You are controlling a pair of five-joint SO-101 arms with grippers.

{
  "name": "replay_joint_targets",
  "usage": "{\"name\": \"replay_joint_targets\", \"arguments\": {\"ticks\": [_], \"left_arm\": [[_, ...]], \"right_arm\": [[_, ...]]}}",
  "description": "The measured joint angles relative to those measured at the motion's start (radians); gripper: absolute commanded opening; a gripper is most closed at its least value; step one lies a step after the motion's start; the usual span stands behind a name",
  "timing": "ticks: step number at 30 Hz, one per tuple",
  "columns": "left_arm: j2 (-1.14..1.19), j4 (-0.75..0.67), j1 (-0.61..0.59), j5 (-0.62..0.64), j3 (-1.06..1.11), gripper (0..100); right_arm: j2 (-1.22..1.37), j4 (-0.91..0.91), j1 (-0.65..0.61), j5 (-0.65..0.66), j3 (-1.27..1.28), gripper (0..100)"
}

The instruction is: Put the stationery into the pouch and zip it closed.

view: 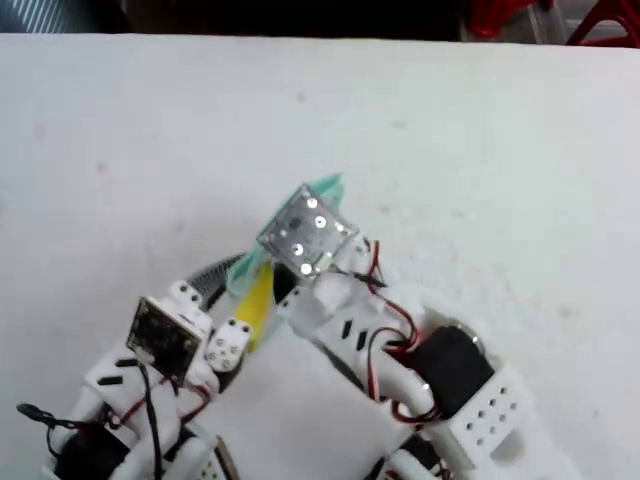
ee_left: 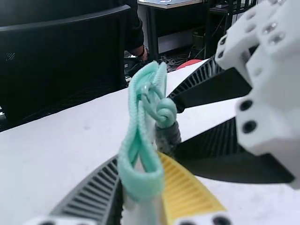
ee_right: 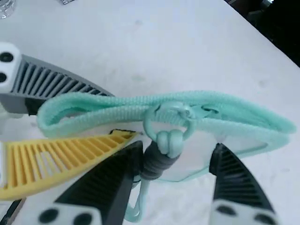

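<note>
Teal fabric of the pouch [view: 326, 186] stuck out past the right arm's wrist module in the high view. More of it showed lower down at the left gripper [view: 247, 274], between that gripper's grey finger [view: 215, 270] and yellow finger [view: 258, 298].

In the left wrist view, the pouch [ee_left: 139, 140] stood on edge, its near end pinched between the left gripper's two fingers. The zip pull [ee_left: 164, 110], a knotted teal cord over a grey bead [ee_left: 167, 136], hung just beyond the yellow fingertip. The right gripper [ee_left: 173, 124] faced it from the far side, black fingers spread.

In the right wrist view, the zipped edge of the pouch [ee_right: 225, 110] ran across in front of the right gripper [ee_right: 177, 149]. Its fingers were wide apart and gripped nothing; the zip pull [ee_right: 167, 133] hung between them, the bead just beside one black finger [ee_right: 110, 183].
</note>
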Motion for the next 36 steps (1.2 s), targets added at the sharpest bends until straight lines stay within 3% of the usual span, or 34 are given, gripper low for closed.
{"name": "replay_joint_targets", "arguments": {"ticks": [1, 2, 6, 10, 14, 23, 28, 36], "left_arm": [[-0.002, 0.0, 0.0, 0.0, 0.0, 2], [-0.002, 0.0, 0.0, 0.0, 0.0, 2], [-0.002, 0.0, 0.0, 0.003, 0.0, 4], [-0.002, 0.009, 0.0, 0.002, 0.0, 19], [-0.002, 0.06, -0.011, 0.023, -0.012, 23], [-0.002, 0.123, -0.072, 0.087, 0.008, 21], [-0.002, 0.126, -0.072, 0.087, 0.035, 1], [-0.002, 0.126, -0.063, 0.041, 0.041, 2]], "right_arm": [[0.002, -0.008, 0.0, -0.002, 0.0, 1.6], [0.002, -0.014, 0.0, -0.002, 0.002, 0.9], [0.002, -0.046, 0.034, -0.002, 0.002, 1.8], [-0.008, -0.055, 0.078, -0.002, -0.002, 1.8], [-0.029, -0.055, 0.129, 0.002, -0.048, 1.8], [-0.034, -0.055, 0.187, 0.002, -0.061, 1.8], [-0.037, -0.055, 0.203, 0.002, -0.069, 1.8], [-0.015, 0.015, 0.141, 0.002, -0.193, 1.8]]}}
